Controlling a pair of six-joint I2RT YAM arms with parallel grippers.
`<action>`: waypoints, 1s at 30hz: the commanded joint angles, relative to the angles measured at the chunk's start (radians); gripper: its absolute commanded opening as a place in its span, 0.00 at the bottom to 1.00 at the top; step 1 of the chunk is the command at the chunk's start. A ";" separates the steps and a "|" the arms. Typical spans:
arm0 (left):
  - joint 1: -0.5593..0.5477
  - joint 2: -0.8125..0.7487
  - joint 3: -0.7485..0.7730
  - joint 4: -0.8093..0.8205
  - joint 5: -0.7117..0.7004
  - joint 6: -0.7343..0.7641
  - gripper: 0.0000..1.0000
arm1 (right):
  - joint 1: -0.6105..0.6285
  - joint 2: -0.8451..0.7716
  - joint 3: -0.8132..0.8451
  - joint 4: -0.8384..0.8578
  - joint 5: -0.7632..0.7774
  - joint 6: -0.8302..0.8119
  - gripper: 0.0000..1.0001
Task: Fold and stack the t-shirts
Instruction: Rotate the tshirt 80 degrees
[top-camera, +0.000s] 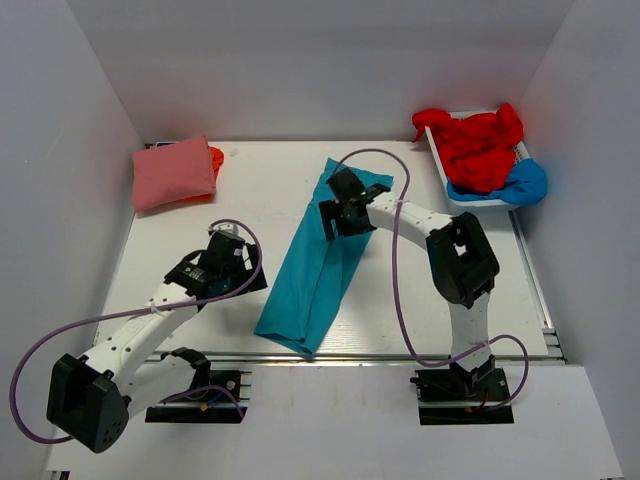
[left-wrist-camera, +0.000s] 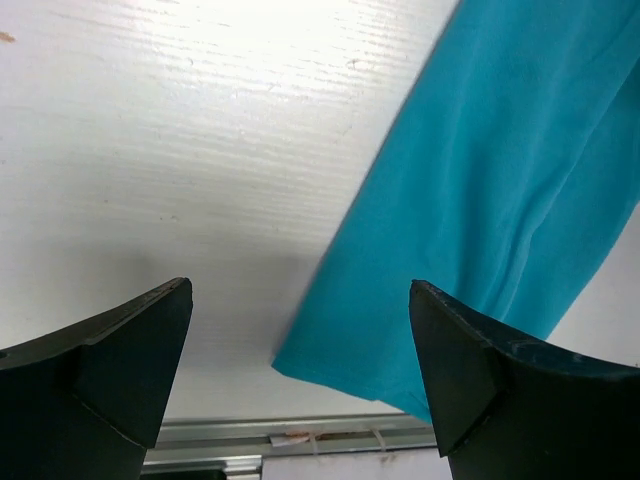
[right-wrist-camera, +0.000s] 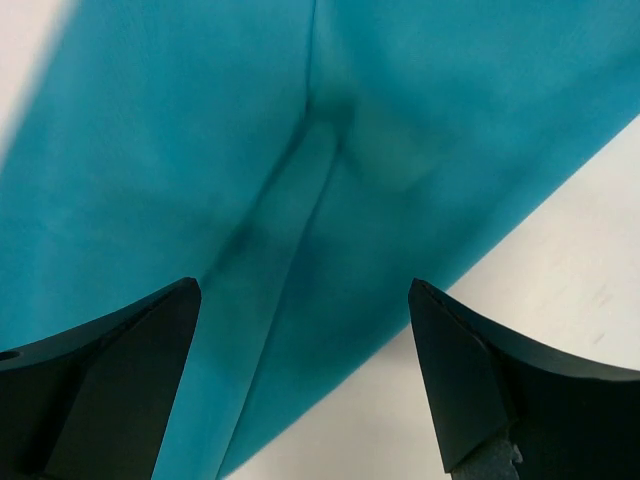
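Left pincer (left-wrist-camera: 300, 290) gapes apart beside the teal t-shirt (top-camera: 315, 272), right pincer (right-wrist-camera: 303, 288) gapes apart above it.

open table (top-camera: 262, 192) between teal t-shirt (top-camera: 315, 280) and pink t-shirt (top-camera: 173, 172), tray (top-camera: 441, 166) far right

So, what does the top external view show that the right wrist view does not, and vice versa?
Only the top view: the folded pink t-shirt, an orange one at its edge, the tray with red shirt and blue shirt. Only the right wrist view: the crease, close up. Both: the teal t-shirt under the open right gripper.
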 joint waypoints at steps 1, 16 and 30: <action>0.003 -0.021 -0.015 0.035 -0.051 -0.006 1.00 | 0.037 -0.004 -0.027 -0.020 0.103 0.102 0.90; 0.003 0.019 -0.038 0.078 -0.020 -0.015 1.00 | -0.090 0.266 0.137 -0.029 0.025 0.081 0.90; 0.003 0.113 -0.006 0.127 0.027 0.023 1.00 | -0.097 -0.114 -0.087 0.225 -0.113 -0.393 0.90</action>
